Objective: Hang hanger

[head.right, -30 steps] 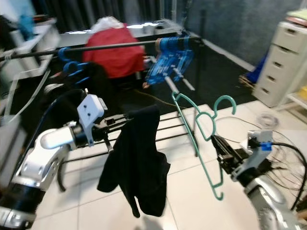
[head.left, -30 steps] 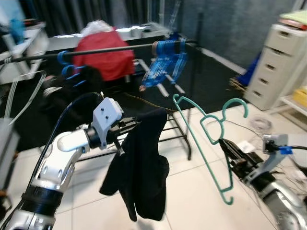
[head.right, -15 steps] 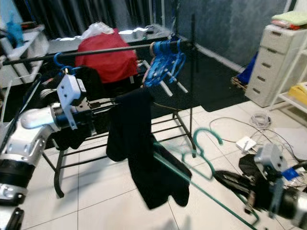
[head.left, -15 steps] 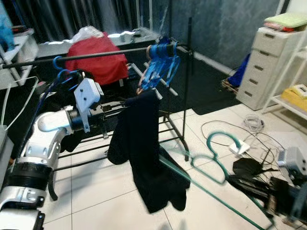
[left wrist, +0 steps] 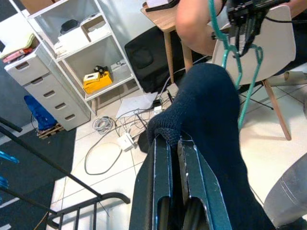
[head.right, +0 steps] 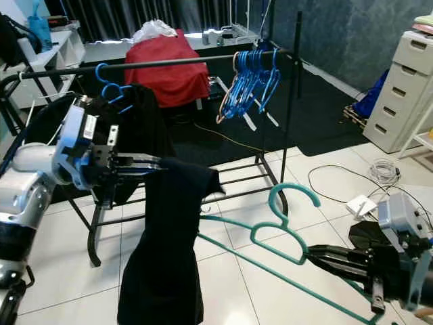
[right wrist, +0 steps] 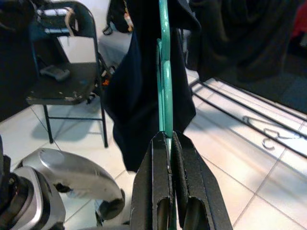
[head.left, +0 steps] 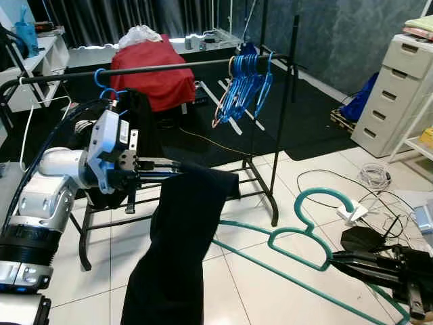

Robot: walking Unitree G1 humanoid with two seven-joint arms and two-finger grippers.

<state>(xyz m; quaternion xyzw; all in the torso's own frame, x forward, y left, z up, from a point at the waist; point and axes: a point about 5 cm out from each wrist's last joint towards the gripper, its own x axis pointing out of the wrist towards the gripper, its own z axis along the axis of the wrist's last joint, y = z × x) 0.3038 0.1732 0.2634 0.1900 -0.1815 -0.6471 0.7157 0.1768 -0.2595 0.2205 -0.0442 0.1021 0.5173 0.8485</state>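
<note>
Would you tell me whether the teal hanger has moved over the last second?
Yes. The teal hanger turned along with the right gripper that holds it.

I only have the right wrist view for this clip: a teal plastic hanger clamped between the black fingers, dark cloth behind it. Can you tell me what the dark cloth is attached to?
Observer: The dark navy fabric garment is pinched at its top edge by the left gripper and drapes down toward the white tiled floor.
Operator: How is the hanger oriented overall?
Observer: The teal plastic hanger is held upright, on edge, its hook pointing away from the right gripper, whose jaws are shut on its shoulder.
Operator: Where would it go?
Observer: A black metal clothes rail stands ahead, with a bunch of blue plastic hangers near its right end.
</note>
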